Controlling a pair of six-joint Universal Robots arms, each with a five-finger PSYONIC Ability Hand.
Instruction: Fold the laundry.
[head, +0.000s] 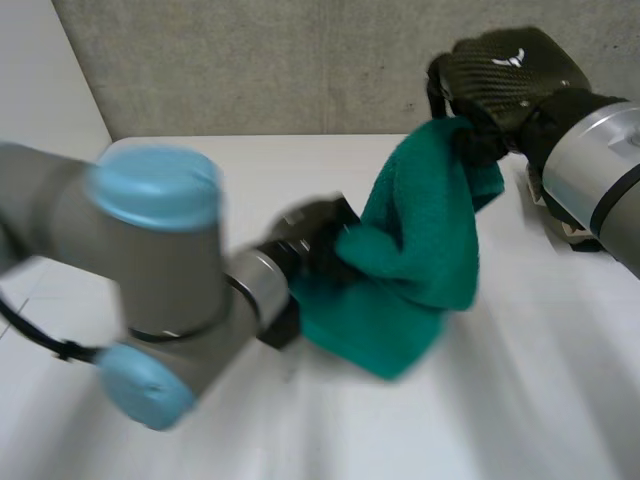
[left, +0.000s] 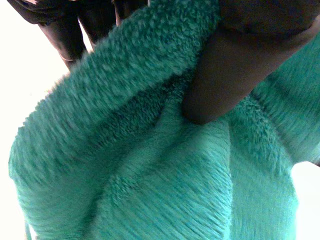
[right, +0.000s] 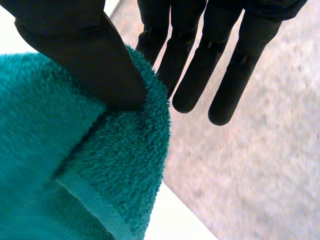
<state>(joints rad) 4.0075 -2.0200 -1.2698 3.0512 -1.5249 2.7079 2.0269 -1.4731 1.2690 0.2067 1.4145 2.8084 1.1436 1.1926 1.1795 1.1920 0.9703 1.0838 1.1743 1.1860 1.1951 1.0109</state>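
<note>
A fluffy teal towel (head: 420, 250) hangs from my right hand (head: 510, 75), which is raised at the far right of the white table (head: 520, 400). The towel's lower end hangs above the table. In the right wrist view the thumb (right: 90, 55) pinches a hemmed corner of the towel (right: 45, 150) against straight fingers (right: 165, 45). My left hand (head: 315, 235) is at the towel's lower left edge, partly covered by it. In the left wrist view its thumb (left: 235, 65) presses into a fold of the towel (left: 150, 165), with the fingers (left: 65, 30) behind the cloth.
A grey concrete wall (head: 300, 60) runs along the table's far edge. My left arm's elbow (head: 150, 280) fills the near left. A small pale object (head: 560, 225) lies under my right forearm, too hidden to identify.
</note>
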